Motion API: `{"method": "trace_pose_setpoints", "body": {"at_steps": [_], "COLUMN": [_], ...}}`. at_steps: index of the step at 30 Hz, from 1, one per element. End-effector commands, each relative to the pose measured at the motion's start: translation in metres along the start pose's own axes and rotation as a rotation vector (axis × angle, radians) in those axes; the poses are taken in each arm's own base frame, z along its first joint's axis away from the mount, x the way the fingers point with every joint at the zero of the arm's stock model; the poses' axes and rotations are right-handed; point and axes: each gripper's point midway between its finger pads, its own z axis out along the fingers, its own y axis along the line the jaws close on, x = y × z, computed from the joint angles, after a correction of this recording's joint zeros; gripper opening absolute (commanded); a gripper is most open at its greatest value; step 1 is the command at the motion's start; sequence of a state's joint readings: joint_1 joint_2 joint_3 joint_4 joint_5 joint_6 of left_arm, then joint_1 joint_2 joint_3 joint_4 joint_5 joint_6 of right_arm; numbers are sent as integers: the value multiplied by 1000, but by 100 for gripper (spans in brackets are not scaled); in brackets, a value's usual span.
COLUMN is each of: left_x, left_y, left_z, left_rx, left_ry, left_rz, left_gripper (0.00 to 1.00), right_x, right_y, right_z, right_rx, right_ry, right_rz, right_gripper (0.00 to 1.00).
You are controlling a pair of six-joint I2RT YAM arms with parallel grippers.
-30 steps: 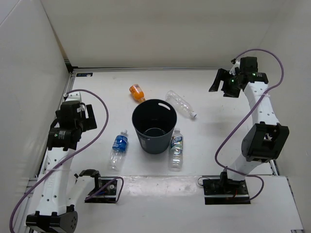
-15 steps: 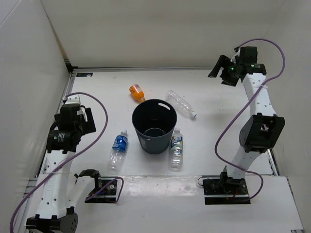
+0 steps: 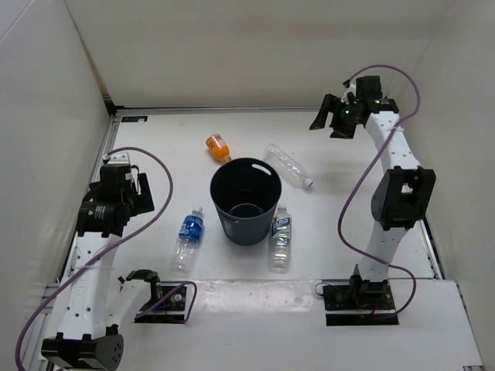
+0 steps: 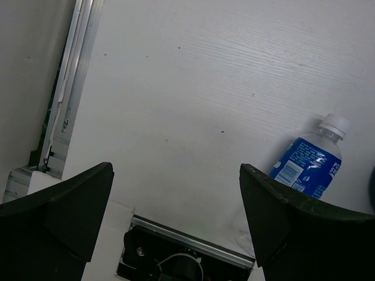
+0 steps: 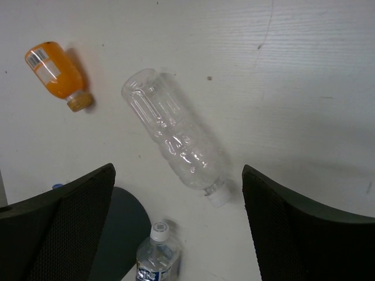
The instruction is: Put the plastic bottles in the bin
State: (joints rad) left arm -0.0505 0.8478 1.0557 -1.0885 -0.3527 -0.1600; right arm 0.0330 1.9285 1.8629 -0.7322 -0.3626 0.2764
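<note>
**Left wrist view**
- The blue-labelled bottle (image 4: 309, 170) shows its cap, neck, label and part of its clear lower body. Part of the bottle is hidden behind one finger of the left claw (image 4: 176, 165).
- Both spread fingers run off the bottom edge.

**Right wrist view**
- The white-blue labelled bottle (image 5: 157, 256) is cut off by the bottom edge. Only its cap and shoulder show.
- The bin (image 5: 124, 231) is partly covered by a finger of the right claw (image 5: 179, 170), whose fingers are spread, and is cut off below.
- A blue speck (image 5: 57, 187) at that finger's edge is too small to identify.

**Top view**
- The label print is too small to read.
</note>
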Motion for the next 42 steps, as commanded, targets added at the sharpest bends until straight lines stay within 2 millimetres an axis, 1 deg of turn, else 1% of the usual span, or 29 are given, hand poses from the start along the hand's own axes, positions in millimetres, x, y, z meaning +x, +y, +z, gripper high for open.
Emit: {"method": "trace_pose_setpoints", "body": {"at_steps": [1, 3, 4, 6, 8, 9, 10, 11, 12, 14, 15, 16, 17, 18, 20, 21, 25, 28, 30, 32, 37, 38, 40, 42], "left_x": [-5, -3, 0, 2, 3, 5, 5, 5, 8, 9, 10, 11, 10, 10, 9, 10, 13, 11, 10, 8, 7, 6, 6, 7], "left_y": [-4, -7, -8, -9, -10, -10, -11, -12, -13, -15, -16, -18, -19, -19, -19, -20, -22, -26, -27, -28, -29, -29, -29, -28], "left_z": [0, 5, 9, 11, 13, 15, 17, 17, 21, 22, 25, 26, 27, 28, 30, 31, 38, 42, 43, 46, 49, 49, 50, 50], "left_rx": [12, 19, 18, 19, 19, 17, 15, 17, 17, 19, 16, 20, 19, 17, 13, 15, 9, 21, 23, 21, 20, 24, 23, 19], "left_ry": [-11, -1, 14, 22, 27, 42, 43, 46, 67, 75, 90, 97, 99, 102, 104, 108, 135, 140, 139, 145, 151, 148, 154, 154], "left_rz": [-20, -20, -15, -13, -12, -9, -13, -13, -10, -18, -19, -22, -21, -22, -24, -17, -10, -5, -1, 1, 17, 18, 30, 35], "left_gripper": [99, 99, 99, 99, 99, 99, 99, 99, 99, 99, 99, 99, 99, 99, 99, 99, 99, 99, 99, 99, 99, 99, 99, 99], "right_x": [11, 21, 26, 41, 55, 64, 68, 73, 77, 78, 69, 89, 65, 85, 87, 87, 81, 90, 95, 102, 120, 121, 126, 132], "right_y": [3, 3, 0, 9, 9, 16, 16, 21, 29, 37, 46, 38, 47, 36, 33, 27, 18, 12, 11, 18, 28, 30, 30, 26], "right_z": [17, 24, 28, 37, 47, 50, 55, 59, 62, 71, 69, 71, 75, 84, 87, 89, 94, 100, 103, 106, 116, 117, 121, 124], "right_rx": [-3, 10, 26, 20, 49, 43, 45, 43, 28, -21, -54, -14, -30, -3, 21, 45, 95, 110, 104, 74, 67, 66, 66, 78], "right_ry": [67, 97, 112, 159, 198, 223, 240, 255, 268, 295, 283, 383, 343, 439, 477, 471, 431, 465, 480, 501, 545, 545, 557, 578], "right_rz": [18, 14, 7, -3, -11, -18, -22, -35, -32, -32, -23, 23, 1, 8, -32, -37, -92, -129, -125, -125, -138, -139, -132, -121], "right_gripper": [90, 90, 90, 90, 90, 90, 90, 90, 90, 90, 90, 90, 90, 90, 90, 90, 90, 90, 90, 90, 90, 90, 90, 90]}}
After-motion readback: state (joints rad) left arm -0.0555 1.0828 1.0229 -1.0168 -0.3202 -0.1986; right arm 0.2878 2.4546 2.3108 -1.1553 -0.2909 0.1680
